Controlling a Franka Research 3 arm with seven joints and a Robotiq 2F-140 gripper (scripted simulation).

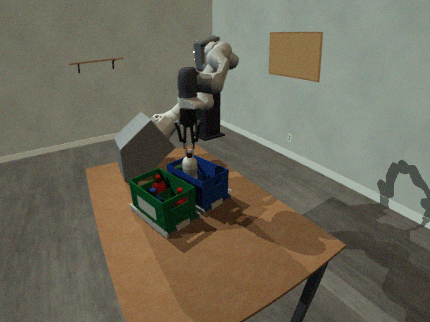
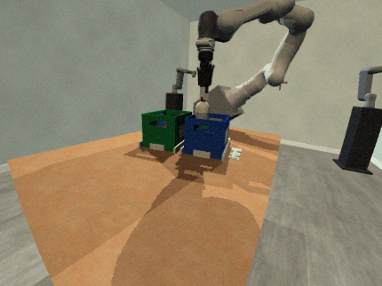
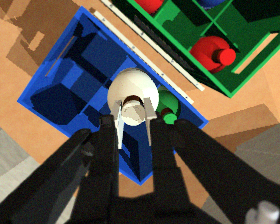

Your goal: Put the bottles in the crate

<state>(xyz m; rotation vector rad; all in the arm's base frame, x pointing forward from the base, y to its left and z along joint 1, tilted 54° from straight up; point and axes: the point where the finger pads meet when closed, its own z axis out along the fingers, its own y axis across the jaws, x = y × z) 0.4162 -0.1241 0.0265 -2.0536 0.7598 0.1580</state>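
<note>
And the hand [image 1: 189, 147] [image 2: 203, 95] [image 3: 133, 109] grips the white bottle [image 1: 189, 166] [image 2: 202, 110] [image 3: 131, 89] by its neck, over the blue crate [image 1: 214, 192] [image 2: 207, 138] [image 3: 47, 111]!

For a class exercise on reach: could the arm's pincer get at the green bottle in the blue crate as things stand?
Probably not yet: the pincer is closed on the white bottle, which crowds the green bottle beside it.
</note>
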